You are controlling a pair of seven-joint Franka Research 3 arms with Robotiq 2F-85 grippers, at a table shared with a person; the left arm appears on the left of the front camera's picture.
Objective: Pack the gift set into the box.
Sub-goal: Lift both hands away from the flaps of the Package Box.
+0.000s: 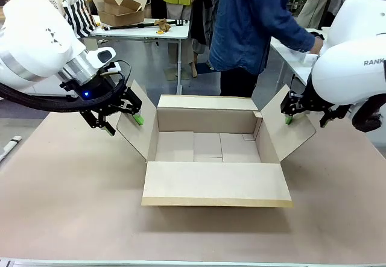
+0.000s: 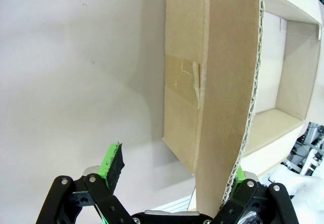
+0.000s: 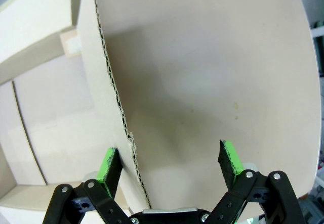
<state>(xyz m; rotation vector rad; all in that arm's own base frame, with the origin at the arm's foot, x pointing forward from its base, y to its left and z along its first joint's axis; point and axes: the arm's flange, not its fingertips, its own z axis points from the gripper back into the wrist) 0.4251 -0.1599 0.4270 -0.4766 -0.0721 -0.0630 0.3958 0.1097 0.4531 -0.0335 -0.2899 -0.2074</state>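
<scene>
Cardboard box (image 1: 214, 182) sits open at the middle of our surface (image 1: 72, 207), all four flaps spread outward; our left hand (image 1: 125, 125) straddles the left flap (image 1: 136, 128), fingers apart, not clamped; our right hand (image 1: 305, 121) straddles the right flap (image 1: 286, 140), fingers likewise apart.

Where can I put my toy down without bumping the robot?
The table is bare all along the front, before the near flap, and in both front corners. The floor of the box is bare too. It's crowded at the sides: the left gripper straddles the left flap and the right gripper straddles the right flap, both open.
</scene>
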